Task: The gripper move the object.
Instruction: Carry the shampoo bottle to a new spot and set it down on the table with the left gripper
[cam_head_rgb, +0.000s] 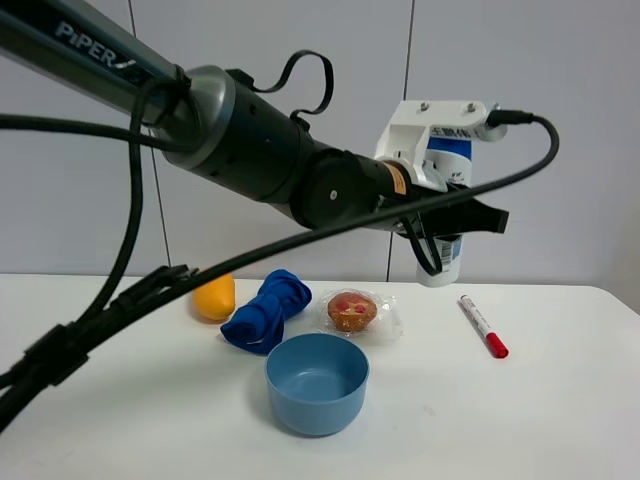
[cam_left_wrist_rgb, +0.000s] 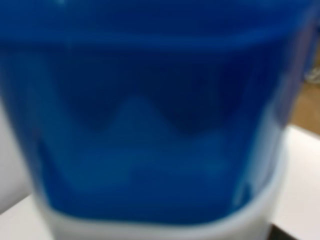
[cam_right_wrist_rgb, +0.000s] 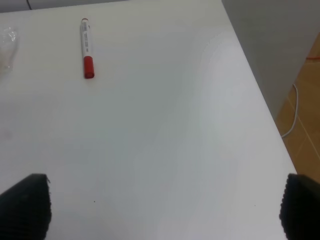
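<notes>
left gripper (cam_head_rgb: 455, 215) clamped on shampoo bottle (cam_head_rgb: 443, 200), lifted above table (cam_head_rgb: 560, 400)

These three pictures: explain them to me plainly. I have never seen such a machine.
It is a robot with two arms, each ending in a pincer. The wide picture comes from a high camera; the other two from cameras on the wrists. The left pincer holds a white bottle above the white table; its wrist camera shows only the blurred blue label. The right pincer hangs open over bare table. Lying there: a blue bowl, blue cloth, orange fruit, wrapped pastry, red-capped marker.
</notes>
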